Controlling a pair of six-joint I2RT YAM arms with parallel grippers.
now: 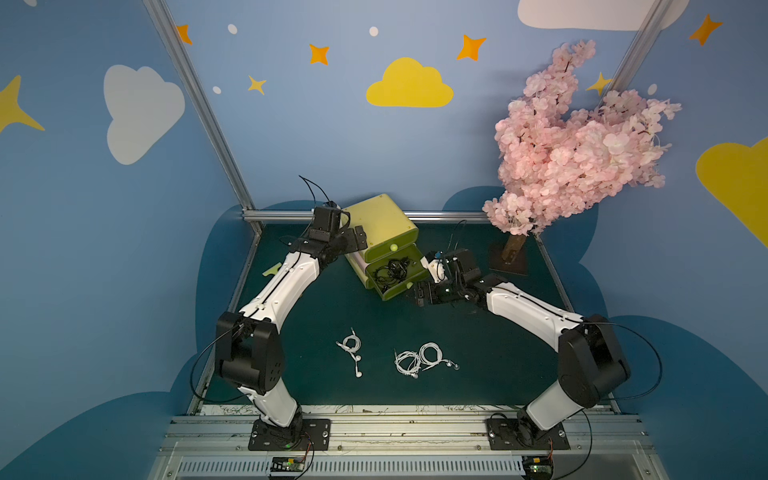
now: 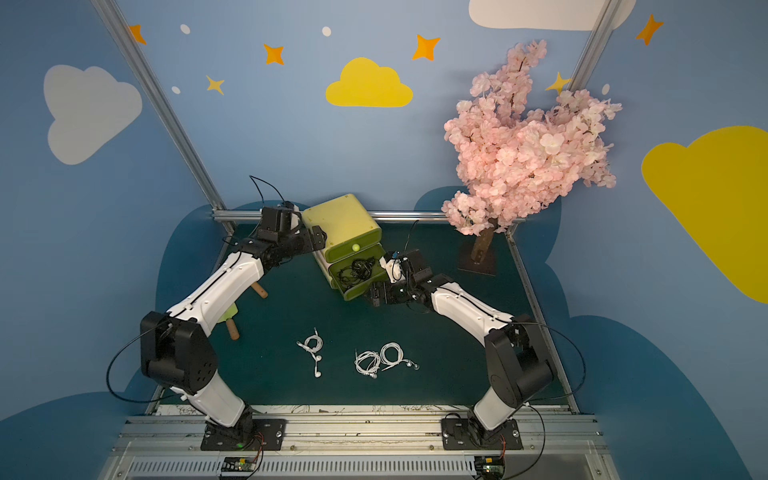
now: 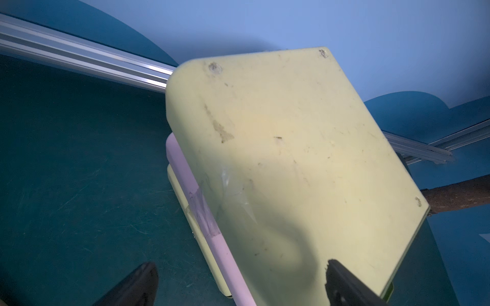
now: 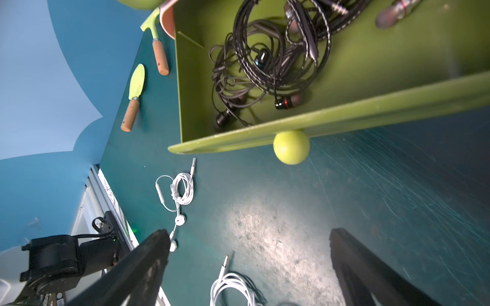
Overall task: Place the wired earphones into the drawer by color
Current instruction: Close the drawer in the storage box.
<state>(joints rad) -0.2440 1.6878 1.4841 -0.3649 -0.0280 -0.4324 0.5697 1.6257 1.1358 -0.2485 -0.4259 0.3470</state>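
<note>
Tangles of black cord in smooth green drawer; white coils outside; jaws wide, empty

I find no readable words, labels or numbers. Scribbles on the tabletop's front edge are too small to read.

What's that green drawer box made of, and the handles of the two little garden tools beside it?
Drawer box: looks like moulded plastic, matte yellow-green, with rounded corners and scuffs and stains on top.
Tool handles: probably wood, brown, dull and speckled. Their light-green blades are smooth; painted metal or plastic, I can't tell which.
</note>
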